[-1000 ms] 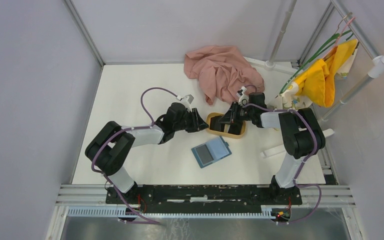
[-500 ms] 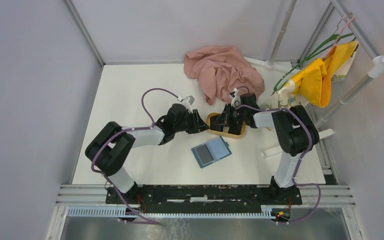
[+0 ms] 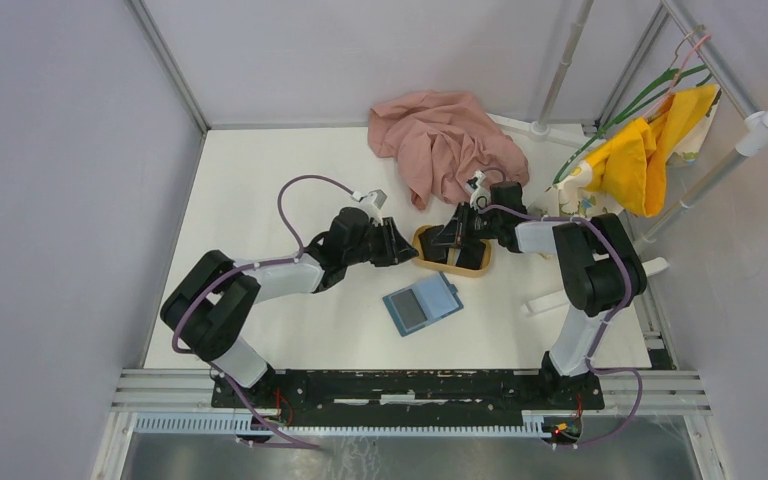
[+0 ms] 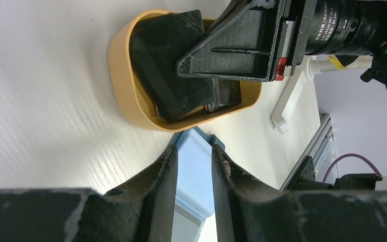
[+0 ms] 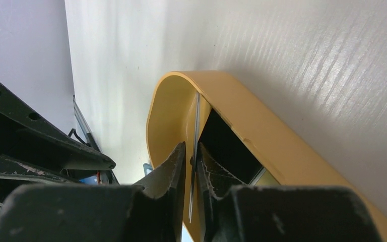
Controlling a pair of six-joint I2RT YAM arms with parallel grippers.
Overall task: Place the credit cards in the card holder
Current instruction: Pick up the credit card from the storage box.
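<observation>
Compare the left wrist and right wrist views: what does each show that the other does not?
Left wrist only: the faces of the black cards inside the tray, the right end effector reaching in from outside, and the wallet beyond the open left end effector. Right wrist only: one card seen edge-on, pinched between the right end effector's fingertips. Both: the tray and the white table.

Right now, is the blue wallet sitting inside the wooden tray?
No, the blue wallet lies on the table, apart from the wooden tray.
</observation>
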